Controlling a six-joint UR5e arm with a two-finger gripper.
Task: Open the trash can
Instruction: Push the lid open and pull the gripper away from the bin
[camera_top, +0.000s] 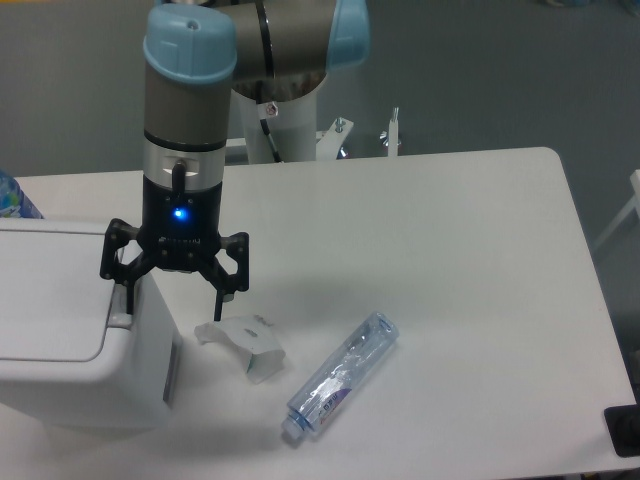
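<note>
A clear crushed bottle (340, 377) is lying nearest on the white table (450, 260), with a small white plastic piece (243, 345) just beside it. The trash can (70, 330) is sitting at the table's left edge, lid down. The gripper (172, 292) is hanging above its right rim, fingers spread wide, one finger (124, 290) reaching down at the grey tab, holding nothing.

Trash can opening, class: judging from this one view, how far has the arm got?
Done: the open gripper sits at the right edge of the trash can, one finger by the grey push tab. In hand: lining up on that tab. Left: the lid lies flat, unopened.
</note>
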